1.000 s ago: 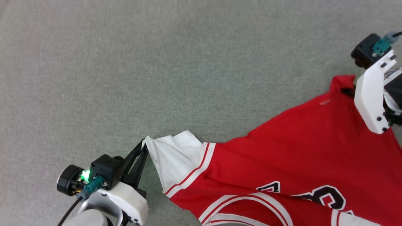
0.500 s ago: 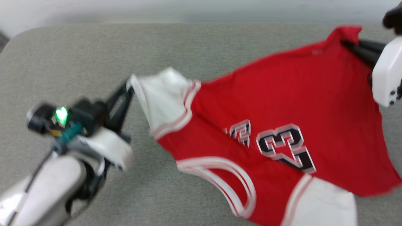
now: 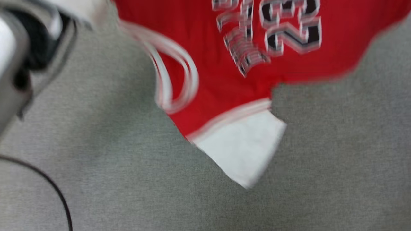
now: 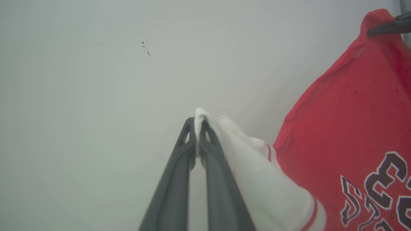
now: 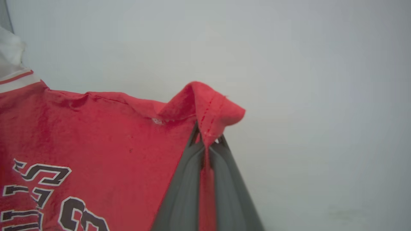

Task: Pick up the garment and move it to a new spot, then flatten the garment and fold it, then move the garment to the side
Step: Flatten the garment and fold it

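Note:
The garment (image 3: 289, 61), a red jersey with white sleeves and black white-outlined lettering, hangs blurred across the top of the head view over the grey surface (image 3: 337, 160), one white sleeve (image 3: 244, 147) dangling lowest. In the left wrist view my left gripper (image 4: 197, 123) is shut on the tip of the other white sleeve (image 4: 257, 179), with the garment (image 4: 346, 112) stretching off to the right. In the right wrist view my right gripper (image 5: 207, 139) is shut on a bunched red hem corner of the garment (image 5: 96, 134). The right gripper's fingers (image 4: 388, 28) also grip the far corner in the left wrist view.
A pale forearm (image 3: 13, 64) fills the head view's upper left. A thin dark cable (image 3: 54, 189) curves over the grey surface at the lower left. A plain pale wall (image 4: 96, 96) stands behind the garment in both wrist views.
The head camera has swung a lot, so the picture has shifted. The garment, earlier partly lying on the grey surface, now hangs lifted and stretched between both grippers.

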Available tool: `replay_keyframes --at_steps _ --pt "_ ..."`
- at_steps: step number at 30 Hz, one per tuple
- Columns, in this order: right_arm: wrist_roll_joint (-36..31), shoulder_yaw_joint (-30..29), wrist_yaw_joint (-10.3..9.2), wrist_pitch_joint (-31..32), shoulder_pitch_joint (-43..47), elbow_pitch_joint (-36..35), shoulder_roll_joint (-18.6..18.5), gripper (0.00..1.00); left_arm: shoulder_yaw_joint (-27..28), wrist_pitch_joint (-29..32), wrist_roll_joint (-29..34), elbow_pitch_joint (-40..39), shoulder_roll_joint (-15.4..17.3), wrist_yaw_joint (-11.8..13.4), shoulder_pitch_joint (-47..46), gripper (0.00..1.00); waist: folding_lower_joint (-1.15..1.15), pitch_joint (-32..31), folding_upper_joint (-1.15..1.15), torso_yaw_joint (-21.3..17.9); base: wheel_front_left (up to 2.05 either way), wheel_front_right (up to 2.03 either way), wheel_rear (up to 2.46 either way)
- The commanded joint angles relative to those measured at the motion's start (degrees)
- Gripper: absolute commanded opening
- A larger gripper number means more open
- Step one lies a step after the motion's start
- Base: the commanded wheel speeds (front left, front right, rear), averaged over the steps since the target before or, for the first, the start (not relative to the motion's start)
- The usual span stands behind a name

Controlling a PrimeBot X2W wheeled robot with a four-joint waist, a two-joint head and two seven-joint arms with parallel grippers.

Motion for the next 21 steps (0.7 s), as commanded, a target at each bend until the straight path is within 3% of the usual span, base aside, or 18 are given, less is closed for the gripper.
replay_keyframes --at_steps 1,14,21 --pt "-1.4 -1.4 -0.04 0.1 -2.5 0.8 1.4 0.00 0.8 0.1 0.1 1.3 -1.3 -0.6 -3.1 0.00 0.00 3.3 0.00 -0.7 0.00 0.00 0.00" --pt "-13.3 -6.9 -0.04 1.3 -26.8 10.1 9.8 0.00 4.1 -0.7 4.3 19.5 -9.4 -9.2 -36.2 0.00 0.00 14.0 0.00 -0.4 0.00 0.00 0.00" --pt "-15.6 -5.1 -0.04 -1.2 -33.6 16.0 12.2 0.00 4.3 -4.0 4.9 30.1 -12.4 -12.2 -44.8 0.00 0.00 16.5 0.00 0.3 0.00 0.00 0.00"
